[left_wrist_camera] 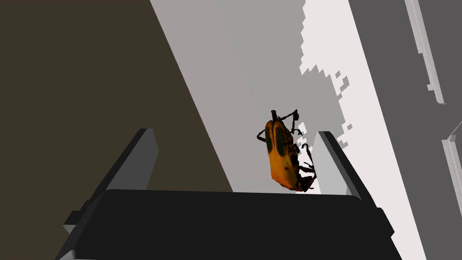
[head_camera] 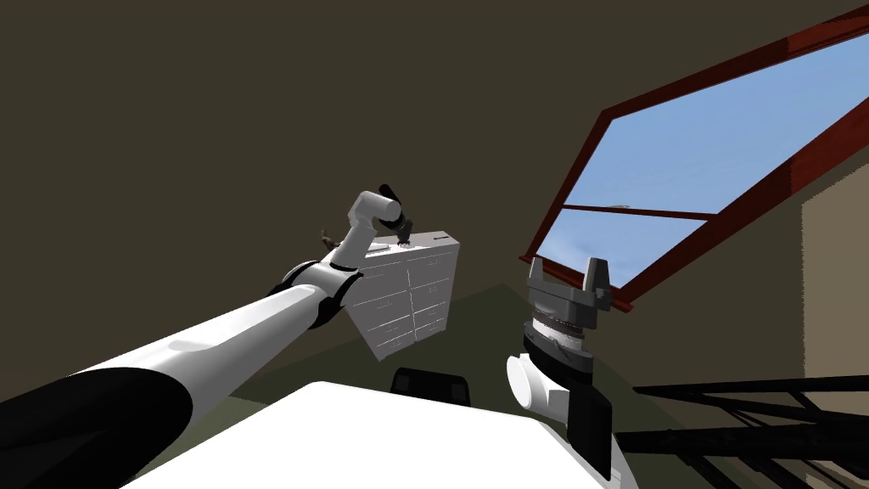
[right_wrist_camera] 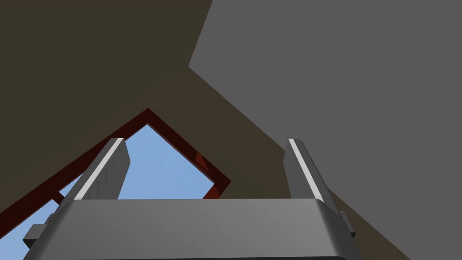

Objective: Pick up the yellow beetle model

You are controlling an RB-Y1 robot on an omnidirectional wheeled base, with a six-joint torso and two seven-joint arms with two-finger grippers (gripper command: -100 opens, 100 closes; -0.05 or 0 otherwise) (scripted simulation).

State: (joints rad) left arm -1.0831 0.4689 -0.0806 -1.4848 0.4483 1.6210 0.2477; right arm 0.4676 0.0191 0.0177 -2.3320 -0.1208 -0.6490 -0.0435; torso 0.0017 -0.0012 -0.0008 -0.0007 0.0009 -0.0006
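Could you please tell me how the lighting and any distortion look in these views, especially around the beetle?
Left wrist view: a grey shadow with a jagged, blocky edge falls across the white top of the cabinet beside the beetle, which itself shows sharp. Head view: the wide lens and roll slant the cabinet and splay the window.

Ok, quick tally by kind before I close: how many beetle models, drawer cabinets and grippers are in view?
beetle model: 1
drawer cabinet: 1
grippers: 2, left gripper and right gripper, both open
Total: 4
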